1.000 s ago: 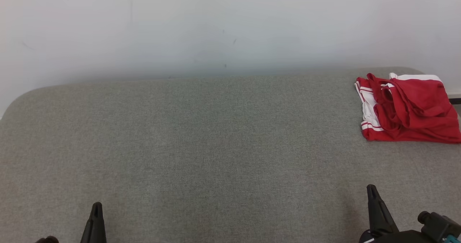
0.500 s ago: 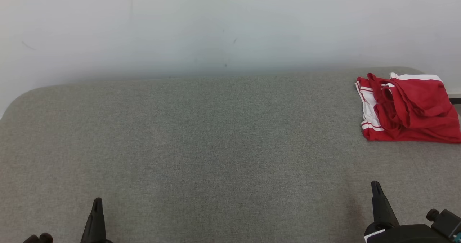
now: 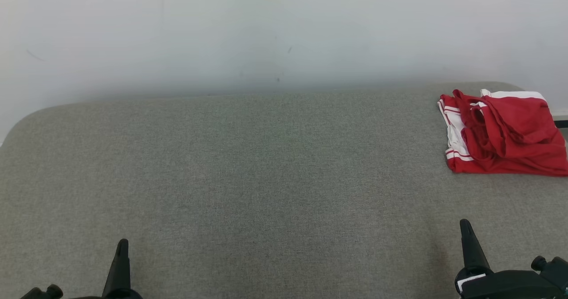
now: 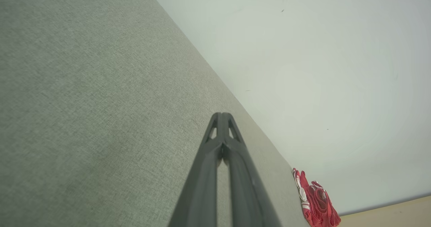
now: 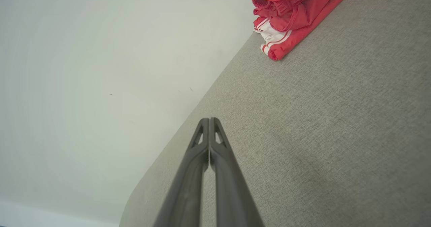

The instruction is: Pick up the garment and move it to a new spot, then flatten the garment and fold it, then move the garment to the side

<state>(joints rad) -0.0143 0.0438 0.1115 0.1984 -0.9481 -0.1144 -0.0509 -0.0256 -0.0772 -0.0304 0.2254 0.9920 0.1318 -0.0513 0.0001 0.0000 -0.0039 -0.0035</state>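
The garment (image 3: pixel 503 132) is red with white striped trim and lies folded at the far right of the grey fabric surface (image 3: pixel 266 179); it also appears as the garment (image 4: pixel 316 200) in the left wrist view and the garment (image 5: pixel 289 14) in the right wrist view. My left gripper (image 3: pixel 122 245) rests low at the near left, shut and empty, its tips pressed together (image 4: pixel 221 116). My right gripper (image 3: pixel 465 226) sits at the near right, well short of the garment, shut with nothing in it (image 5: pixel 209 121).
A pale wall (image 3: pixel 266 33) rises directly behind the grey surface. The surface's far corners are rounded, and its right edge runs just past the garment. A strip of tan floor (image 4: pixel 397 213) appears in the left wrist view.
Both grippers have crept slightly farther up the head view, and the right one has drifted a little to the right. The garment has not moved.
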